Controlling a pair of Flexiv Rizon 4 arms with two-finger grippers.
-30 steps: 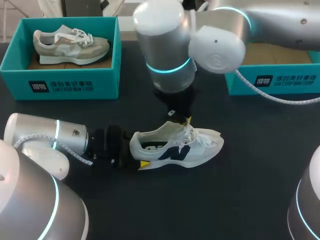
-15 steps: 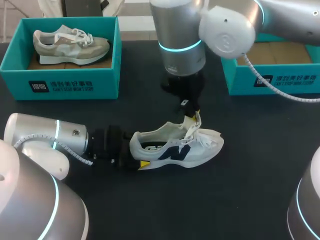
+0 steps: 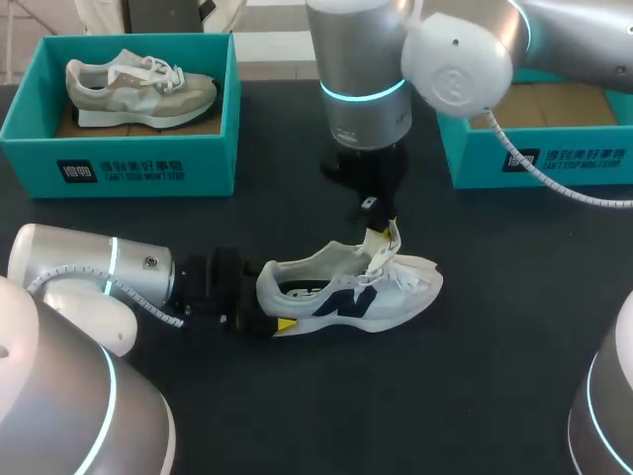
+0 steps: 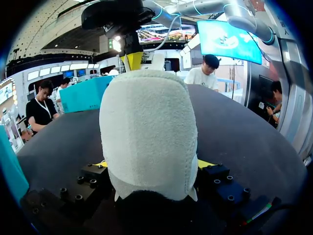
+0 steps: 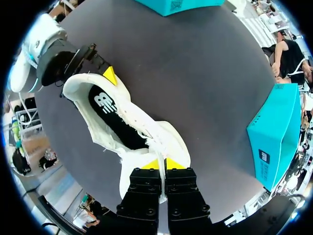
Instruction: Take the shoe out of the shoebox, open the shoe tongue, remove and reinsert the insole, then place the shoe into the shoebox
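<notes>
Head view: the white shoe [image 3: 346, 292] lies on its sole mid-surface [image 3: 495, 396], out of the teal shoebox [image 3: 539, 158] at far right. Tongue-lifting looks to be in hand; insole work and reboxing remain.

Left wrist view: the left claw [image 4: 154, 165] clamps the fuzzy, rounded heel [image 4: 149, 122].

Right wrist view: the right claw [image 5: 165, 164], narrow, pinches the soft tongue [image 5: 155, 149]; the flat black insole [image 5: 117, 122] sits inside.
</notes>
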